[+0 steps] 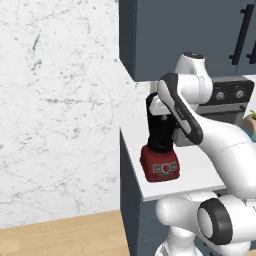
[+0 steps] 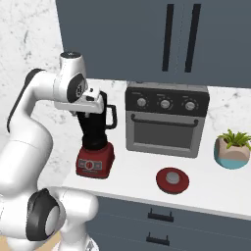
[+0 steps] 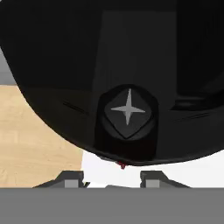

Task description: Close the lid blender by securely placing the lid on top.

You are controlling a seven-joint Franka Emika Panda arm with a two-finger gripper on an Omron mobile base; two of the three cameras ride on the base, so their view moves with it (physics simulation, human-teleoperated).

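Right now the blender stands near the left end of the white bench, its dark jar upright on the boxy red base with the grey button panel facing the near edge, the side handle pointing right toward the toaster oven. Its mouth is uncovered: looking down through my hand view I see straight into the dark jar, with the grey four-pointed blade at the bottom. The lid, a round red cap with a grey centre knob, lies flat on the bench to the right of the blender and well apart from it, just in front of the toaster oven, near the bench's front edge. My end effector is at the near side of the jar's rim, outside the mouth; its two finger tips are spread apart with nothing between them. Farther right, a small potted plant sits on the bench beside the oven, beneath the dark wall cabinets.
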